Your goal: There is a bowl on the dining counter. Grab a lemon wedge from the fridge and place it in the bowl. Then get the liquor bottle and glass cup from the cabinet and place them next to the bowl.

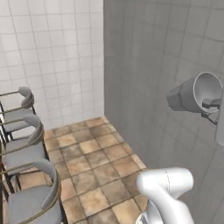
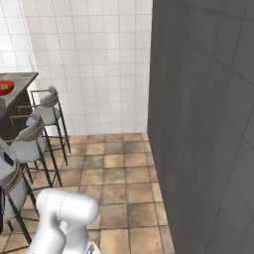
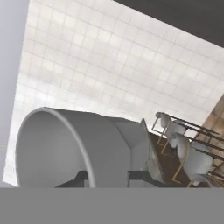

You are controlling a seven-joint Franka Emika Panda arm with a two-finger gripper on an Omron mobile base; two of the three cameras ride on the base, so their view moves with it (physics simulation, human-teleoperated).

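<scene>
Grey translucent glass, the cup (image 1: pixel 196 93), hangs in the air at the right edge of the left base view, tipped on its side with its open mouth toward the camera. The gripper (image 1: pixel 211 104) shows at the cup's rim as a dark bit, mostly cut off by the picture's edge. In the hand view the cup (image 3: pixel 78 148) lies close to the camera, and the dark fingertips (image 3: pixel 81 177) sit at its wall, one seeming inside the rim and one outside, narrowly parted and clamped on the glass.

Behind the cup stands a tall grey wall (image 1: pixel 162 65), meeting a white tiled wall (image 1: pixel 52 57) at a corner. Brown stone floor tiles (image 1: pixel 94 162) spread below. Three grey-cushioned stools (image 1: pixel 26 157) with curved metal backs line the left edge of the left base view, partly cut off.

In the right base view the grey wall (image 2: pixel 203 124) takes the right side. At the far left edge, a corner of the counter (image 2: pixel 22 82) shows, with the red bowl (image 2: pixel 6 87) on it near that corner, half cut off by the frame. Whether anything lies in the bowl cannot be made out. Stools (image 2: pixel 47 111) stand along the counter's side, between the arm and the bowl. The cup is well apart from the bowl.
</scene>
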